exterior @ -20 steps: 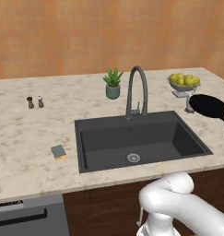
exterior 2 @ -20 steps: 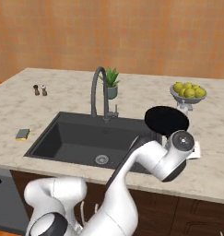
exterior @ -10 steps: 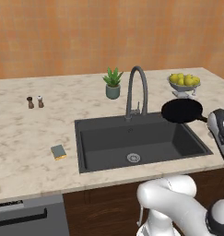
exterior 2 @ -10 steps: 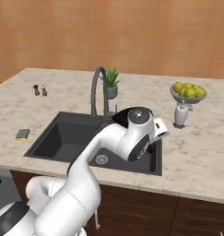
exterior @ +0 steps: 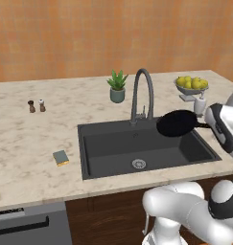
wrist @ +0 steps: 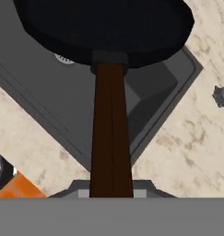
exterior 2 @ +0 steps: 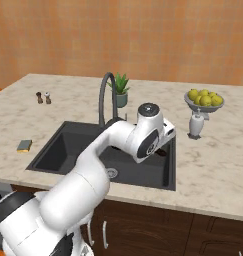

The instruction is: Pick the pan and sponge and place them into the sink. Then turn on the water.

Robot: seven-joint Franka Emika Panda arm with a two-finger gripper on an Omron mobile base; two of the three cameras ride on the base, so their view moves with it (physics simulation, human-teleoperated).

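The pan (exterior: 176, 123) is held in the air above the right part of the sink (exterior: 108, 152), its round black body level and its handle reaching back toward the arm at the right edge of the left base view. In the hand view the handle (dark brown there, running straight down from the pan's rim) (wrist: 110, 133) is seen to pass into the gripper (wrist: 111, 193), whose jaws are closed on it; the fingertips themselves are hidden at the bottom of that view. Beneath the pan the dark grey basin is seen, with its round metal drain (exterior: 139, 163) on the floor of the sink, partly covered by the pan's edge in the hand view. In the right base view the pan is largely hidden behind the white forearm and wrist, which are stretched over the sink's right half. The sponge (exterior: 61, 158) is left lying flat on the counter (exterior: 27, 143), just beside the sink's left rim, its green face up over a yellow body. The dark arched faucet (exterior: 141, 94) is mounted behind the sink at its middle, and no stream is seen from it. A small potted plant (exterior: 117, 86) is set behind the faucet to its left. Two small shakers (exterior: 36, 105) are placed together far to the left on the counter. A bowl of yellow fruit (exterior: 191, 84) is set at the far right, with a white soap dispenser (exterior: 200, 103) just in front of it.
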